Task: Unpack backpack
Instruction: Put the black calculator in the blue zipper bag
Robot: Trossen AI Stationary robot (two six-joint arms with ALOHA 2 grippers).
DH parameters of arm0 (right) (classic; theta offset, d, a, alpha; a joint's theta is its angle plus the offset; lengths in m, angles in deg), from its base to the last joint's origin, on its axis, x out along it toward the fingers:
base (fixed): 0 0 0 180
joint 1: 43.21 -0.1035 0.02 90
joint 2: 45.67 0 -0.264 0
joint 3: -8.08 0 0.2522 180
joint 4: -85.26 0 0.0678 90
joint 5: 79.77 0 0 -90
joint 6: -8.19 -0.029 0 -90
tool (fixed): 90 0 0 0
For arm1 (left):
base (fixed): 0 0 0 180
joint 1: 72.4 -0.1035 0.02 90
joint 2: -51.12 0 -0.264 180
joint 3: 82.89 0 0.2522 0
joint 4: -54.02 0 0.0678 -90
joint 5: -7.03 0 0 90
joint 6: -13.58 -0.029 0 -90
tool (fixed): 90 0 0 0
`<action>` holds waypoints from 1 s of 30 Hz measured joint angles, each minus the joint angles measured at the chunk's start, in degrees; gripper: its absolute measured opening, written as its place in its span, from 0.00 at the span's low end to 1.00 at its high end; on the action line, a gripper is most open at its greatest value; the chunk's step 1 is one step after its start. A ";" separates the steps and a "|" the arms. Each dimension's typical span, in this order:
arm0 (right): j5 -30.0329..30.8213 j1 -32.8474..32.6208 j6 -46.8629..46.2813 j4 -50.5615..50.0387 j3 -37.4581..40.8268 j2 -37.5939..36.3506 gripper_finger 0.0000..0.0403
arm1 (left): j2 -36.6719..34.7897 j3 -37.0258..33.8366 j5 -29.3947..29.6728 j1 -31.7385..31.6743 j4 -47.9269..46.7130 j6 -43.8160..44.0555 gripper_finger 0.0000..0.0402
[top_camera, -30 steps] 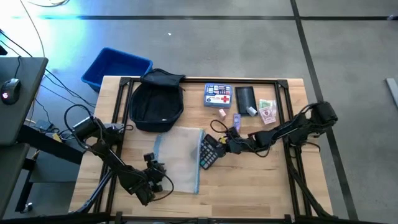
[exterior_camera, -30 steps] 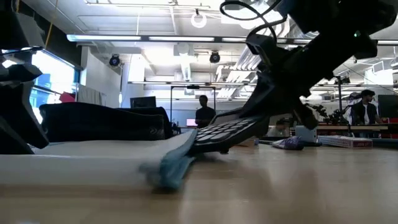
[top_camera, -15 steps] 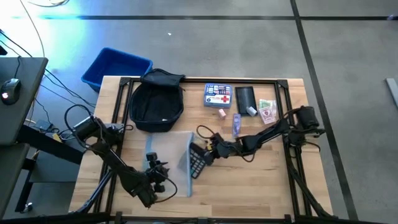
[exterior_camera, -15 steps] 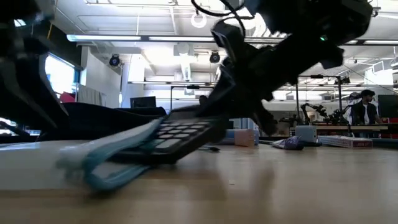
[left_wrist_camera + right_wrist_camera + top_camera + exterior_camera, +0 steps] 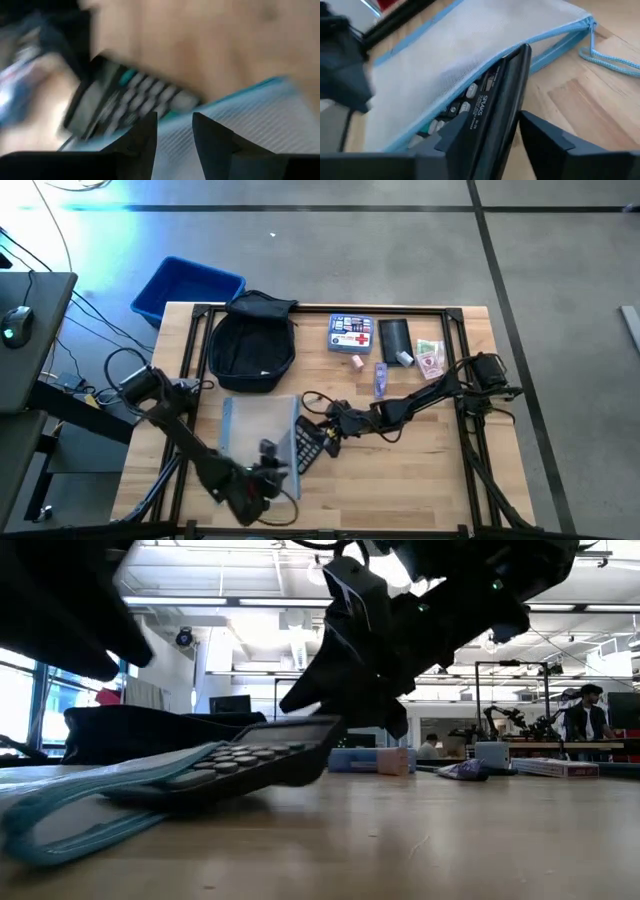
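Blue plastic bin (image 5: 186,286) sits off the table's far left corner, and I see nothing inside it. Just to its right, on the far left part of the table (image 5: 440,470), lies the backpack (image 5: 253,345), its flap open; I can't make out its contents. Nearer me, my left gripper (image 5: 268,476) hangs over a pale mesh pouch (image 5: 258,430) with a blue zipper edge, fingers a narrow gap apart with nothing between them in the wrist view. A black calculator (image 5: 308,446) lies tilted, one end inside the pouch. My right gripper (image 5: 333,421) is at the calculator's other end, fingers parted either side of its edge; whether they press it I can't tell. Farther right along the back edge sit a first-aid tin (image 5: 350,333), a small black pouch (image 5: 396,336) and some banknotes (image 5: 430,360).
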 joint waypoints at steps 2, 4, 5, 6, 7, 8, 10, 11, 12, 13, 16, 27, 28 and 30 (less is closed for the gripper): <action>0.04 -0.44 2.24 -0.42 0.00 0.00 0.48 | 0.00 0.00 -8.13 -3.41 4.08 -5.50 0.28; 0.03 -1.24 4.55 -0.73 0.00 -0.02 0.52 | 0.00 0.00 -13.28 -6.62 5.32 -6.24 0.30; 0.04 -1.70 5.26 -1.16 0.00 -0.02 0.53 | 0.00 0.03 -14.65 -7.86 4.65 -5.21 0.30; 0.02 -2.15 5.52 -1.52 0.00 -0.02 0.54 | -0.04 0.26 -15.11 -8.78 2.72 -3.24 0.30; 0.02 -2.54 5.56 -1.81 0.00 -0.02 0.54 | -0.04 0.94 -15.05 -9.25 -0.72 -0.38 0.30; 0.02 -2.89 5.49 -2.09 0.00 -0.02 0.54 | -0.04 2.09 -14.48 -9.22 -5.29 3.58 0.30; -0.02 -3.49 5.36 -2.75 0.00 -0.02 0.54 | -0.26 5.00 -12.44 -7.88 -16.21 13.54 0.29; 0.00 -3.68 5.36 -3.17 0.00 -0.02 0.54 | -0.40 6.23 -11.84 -6.91 -21.93 19.19 0.28; 0.00 -3.81 5.36 -3.41 0.00 -0.02 0.53 | -0.44 7.17 -11.78 -5.80 -27.13 25.22 0.26; 0.00 -3.83 5.56 -3.56 0.00 -0.02 0.53 | -0.43 7.84 -12.31 -4.50 -31.66 31.50 0.25; -0.27 -4.08 8.67 -3.54 0.00 -0.02 0.51 | -0.39 8.07 -16.44 -0.07 -39.83 48.77 0.22; 2.45 -4.35 3.29 -11.74 -3.10 -0.04 0.36 | -0.31 -8.75 -12.68 8.43 -34.55 64.70 0.18; 2.45 -4.45 3.24 -11.64 -3.10 -0.04 0.34 | -0.31 -10.47 -9.11 8.31 -32.79 63.23 0.18; 2.25 -4.73 3.15 -11.51 -3.12 0.20 0.31 | -0.35 -13.71 -3.01 7.24 -29.00 59.07 0.16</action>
